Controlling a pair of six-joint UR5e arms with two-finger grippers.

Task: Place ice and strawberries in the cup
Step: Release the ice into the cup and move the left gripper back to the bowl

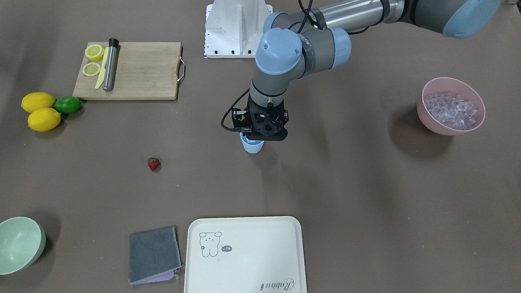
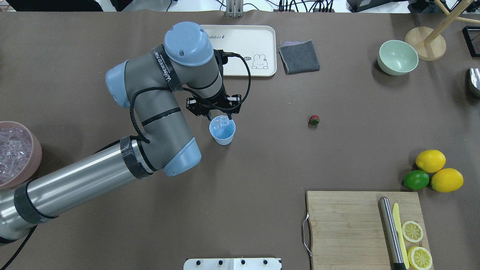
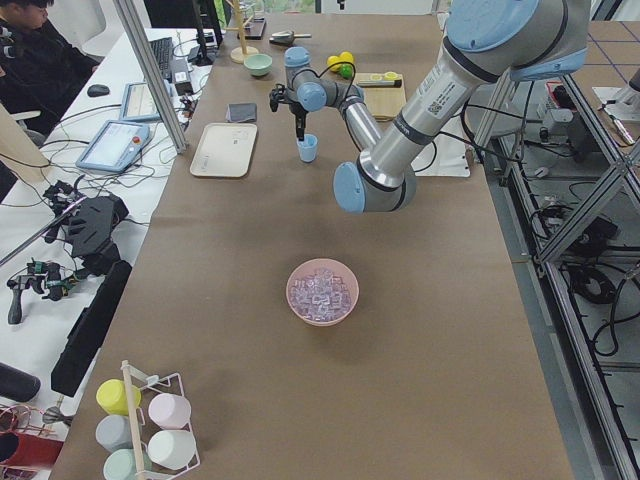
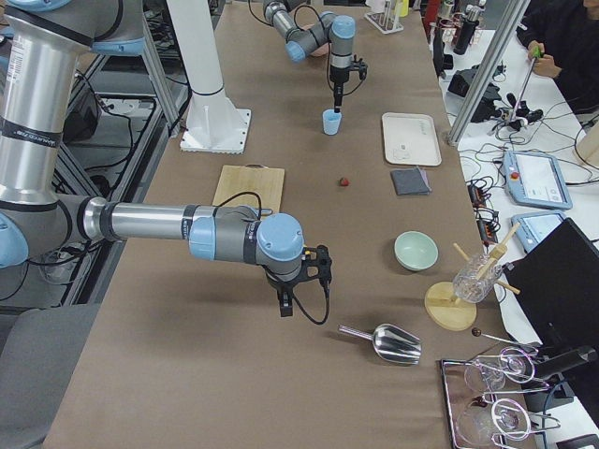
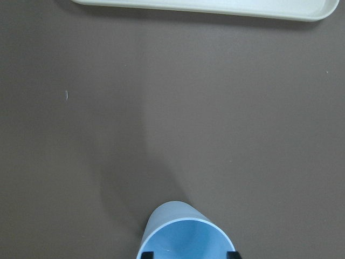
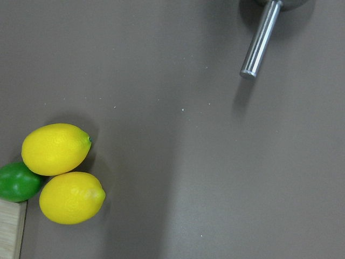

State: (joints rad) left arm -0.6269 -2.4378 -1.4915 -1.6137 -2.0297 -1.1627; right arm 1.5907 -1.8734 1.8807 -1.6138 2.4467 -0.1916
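Observation:
The light blue cup (image 2: 222, 132) stands upright mid-table. My left gripper (image 2: 220, 117) hangs straight over it, pointing down. In the left wrist view the two fingertips (image 5: 232, 254) show at either side of the cup's rim (image 5: 186, 224), wide apart, so it is open. A clear piece of ice (image 2: 224, 120) shows at the cup's mouth between the fingers. More ice fills the pink bowl (image 1: 451, 106). The strawberry (image 1: 153, 164) lies alone on the table, well away from the cup. My right gripper (image 4: 285, 307) hovers near the table's other end; I cannot tell its state.
A cream tray (image 1: 244, 254) and a grey cloth (image 1: 154, 254) lie beyond the cup. A cutting board (image 1: 130, 70) carries lemon slices, a yellow knife and a metal rod. Two lemons (image 1: 40, 112) and a lime (image 1: 68, 105) sit beside it. Also there: a pale green bowl (image 1: 18, 244) and a metal scoop (image 4: 388, 342).

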